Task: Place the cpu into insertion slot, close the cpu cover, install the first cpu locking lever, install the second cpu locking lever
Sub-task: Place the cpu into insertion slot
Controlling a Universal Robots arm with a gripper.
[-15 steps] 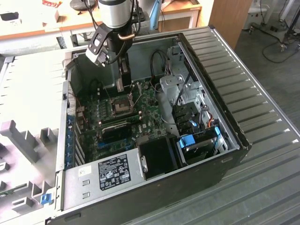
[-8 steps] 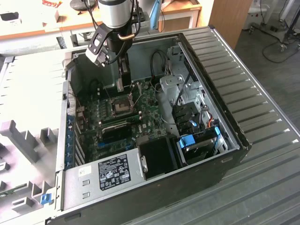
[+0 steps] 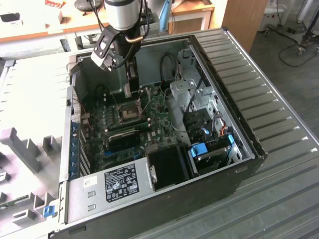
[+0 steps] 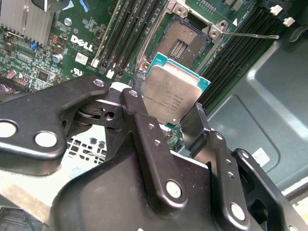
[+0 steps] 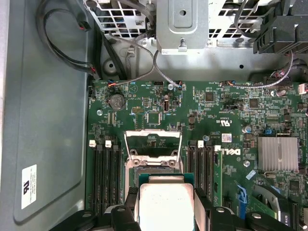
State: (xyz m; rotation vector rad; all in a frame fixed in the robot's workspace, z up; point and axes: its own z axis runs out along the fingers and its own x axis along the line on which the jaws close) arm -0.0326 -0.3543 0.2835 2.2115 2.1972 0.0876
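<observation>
Gripping the cpu (image 4: 174, 92), the end effector (image 4: 166, 109) hangs over the green motherboard.

Gripper (image 5: 165, 196) clamps the cpu (image 5: 166, 208) by two opp. edges (pale metal top faces the cam); insertion slot (image 5: 154, 166) lies just beyond it; cpu cover (image 5: 153, 143) stands open; memory slots (image 5: 107, 174) flank the slot on the green mobo (image 5: 192, 103).

A ribbed grey table (image 3: 289, 189) carries the open computer case (image 3: 209, 195) and grey fixtures (image 3: 25, 144).
</observation>
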